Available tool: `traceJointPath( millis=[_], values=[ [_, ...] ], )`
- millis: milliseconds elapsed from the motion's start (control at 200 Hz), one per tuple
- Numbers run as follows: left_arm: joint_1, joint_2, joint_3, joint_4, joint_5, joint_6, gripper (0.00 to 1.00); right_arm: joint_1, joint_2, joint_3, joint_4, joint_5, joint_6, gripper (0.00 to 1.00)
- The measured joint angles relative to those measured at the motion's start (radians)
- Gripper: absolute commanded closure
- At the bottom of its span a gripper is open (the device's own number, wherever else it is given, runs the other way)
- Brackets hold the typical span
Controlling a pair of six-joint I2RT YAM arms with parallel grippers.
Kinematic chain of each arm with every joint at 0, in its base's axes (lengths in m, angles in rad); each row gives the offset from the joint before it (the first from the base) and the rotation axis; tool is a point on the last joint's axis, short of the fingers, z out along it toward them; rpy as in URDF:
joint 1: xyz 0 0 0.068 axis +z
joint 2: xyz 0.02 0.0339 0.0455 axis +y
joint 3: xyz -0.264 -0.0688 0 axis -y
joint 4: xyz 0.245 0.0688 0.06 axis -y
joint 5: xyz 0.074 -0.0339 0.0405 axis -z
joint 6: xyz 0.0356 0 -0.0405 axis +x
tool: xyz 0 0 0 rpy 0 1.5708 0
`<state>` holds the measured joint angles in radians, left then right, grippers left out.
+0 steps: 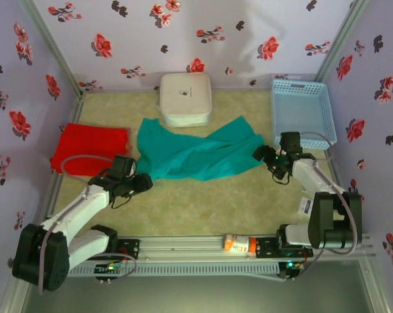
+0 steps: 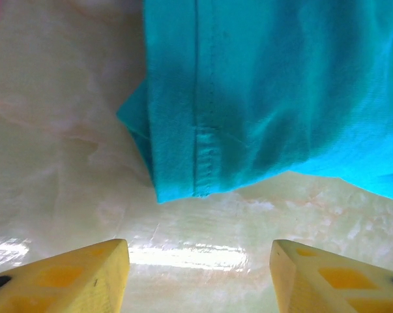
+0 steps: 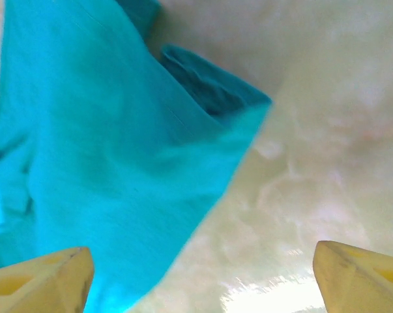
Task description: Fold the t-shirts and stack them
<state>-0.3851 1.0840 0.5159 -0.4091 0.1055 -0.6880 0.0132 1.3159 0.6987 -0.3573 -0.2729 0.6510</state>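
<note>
The teal t-shirt [image 1: 196, 155] lies rumpled on the table [image 1: 203, 212], long axis left to right between the arms; the left gripper [image 1: 141, 184] sits just short of its near-left hem corner, the right gripper [image 1: 261, 154] over its right end; both gape open, holding nothing; the red t-shirt [image 1: 90, 149] lies folded at far left.
</note>
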Motion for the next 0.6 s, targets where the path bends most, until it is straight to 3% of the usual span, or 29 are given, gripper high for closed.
traceJointPath(
  millis=[350, 490, 600],
  values=[
    [-0.034, 0.158, 0.000, 0.196, -0.054, -0.010, 0.45, 0.069, 0.092, -0.066, 0.170, -0.012, 0.050, 0.27],
    [-0.034, 0.224, 0.001, 0.250, -0.069, -0.010, 0.53, 0.080, 0.165, -0.032, 0.206, -0.011, 0.060, 0.37],
    [-0.036, 0.262, 0.023, 0.280, -0.077, -0.006, 0.70, 0.082, 0.198, -0.008, 0.195, -0.001, 0.070, 0.54]
  ],
)
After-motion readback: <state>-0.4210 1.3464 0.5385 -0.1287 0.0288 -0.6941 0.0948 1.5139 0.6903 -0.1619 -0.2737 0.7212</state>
